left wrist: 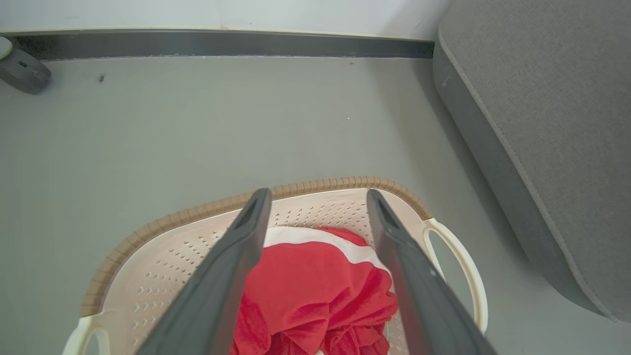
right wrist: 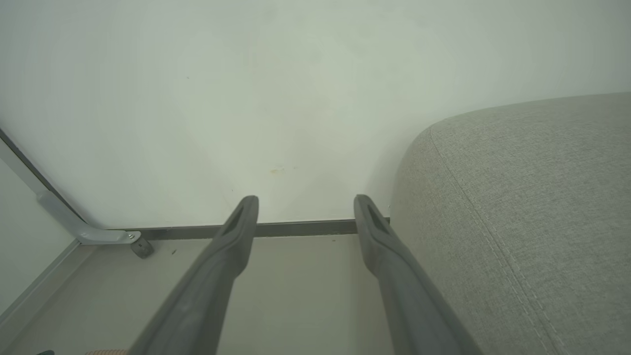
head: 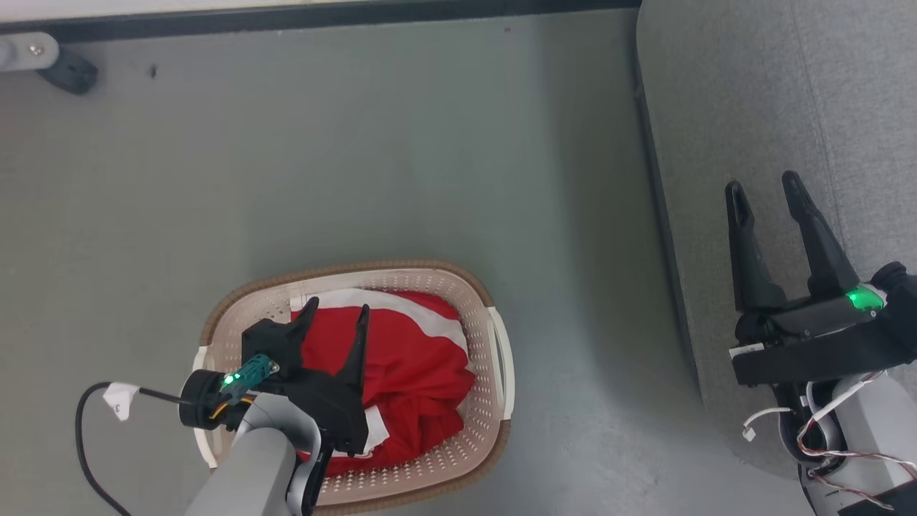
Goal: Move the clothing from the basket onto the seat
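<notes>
Left gripper (head: 338,307) is held released, jaws spread and empty, above the basket (head: 458,272). The basket is stood on the floor (head: 430,143), apart from the seat (head: 788,86). The clothing (head: 415,358) is contained in the basket as bunched red fabric, with a white stripe along its far side. Right gripper (head: 761,183) is likewise held spread and empty, over the seat's edge.

A grey-green floor (head: 358,179) meets a white wall (right wrist: 246,98) along a dark baseboard (head: 322,16). At the floor's far left corner, a pale metal bracket (head: 25,51) touches a dark foot (head: 71,72), with a small dark speck (head: 152,70) near it.
</notes>
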Motion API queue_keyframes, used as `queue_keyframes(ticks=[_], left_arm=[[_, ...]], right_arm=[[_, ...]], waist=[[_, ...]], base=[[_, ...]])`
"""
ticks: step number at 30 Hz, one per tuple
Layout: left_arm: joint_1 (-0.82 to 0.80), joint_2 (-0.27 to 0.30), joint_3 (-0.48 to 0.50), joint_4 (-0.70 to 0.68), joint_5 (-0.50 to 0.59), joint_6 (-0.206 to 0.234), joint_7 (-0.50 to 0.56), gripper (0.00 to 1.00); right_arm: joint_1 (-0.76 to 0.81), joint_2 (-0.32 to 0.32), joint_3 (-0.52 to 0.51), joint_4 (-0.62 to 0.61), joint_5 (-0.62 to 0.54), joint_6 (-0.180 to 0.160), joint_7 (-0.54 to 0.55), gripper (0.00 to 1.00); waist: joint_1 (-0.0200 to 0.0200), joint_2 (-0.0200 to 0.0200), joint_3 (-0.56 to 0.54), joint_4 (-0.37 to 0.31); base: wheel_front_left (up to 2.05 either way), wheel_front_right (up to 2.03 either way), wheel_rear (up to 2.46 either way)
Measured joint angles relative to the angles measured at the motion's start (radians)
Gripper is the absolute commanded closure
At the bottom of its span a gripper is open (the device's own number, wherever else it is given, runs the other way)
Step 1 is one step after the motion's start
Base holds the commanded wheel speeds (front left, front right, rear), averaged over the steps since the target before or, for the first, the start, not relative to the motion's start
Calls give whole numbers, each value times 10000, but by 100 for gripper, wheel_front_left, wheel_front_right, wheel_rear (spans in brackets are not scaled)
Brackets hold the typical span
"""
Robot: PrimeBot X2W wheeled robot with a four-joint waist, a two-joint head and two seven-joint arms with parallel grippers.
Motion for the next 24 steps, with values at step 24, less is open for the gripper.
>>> queue_keyframes(ticks=[24], left_arm=[[-2078,-222,-31,2625,-42,88,685,0]], right_arm=[[-1231,94,-69,-612,-94,86,-75,0]], waist=[[0,-1,2399,-598]], base=[[0,0,0]])
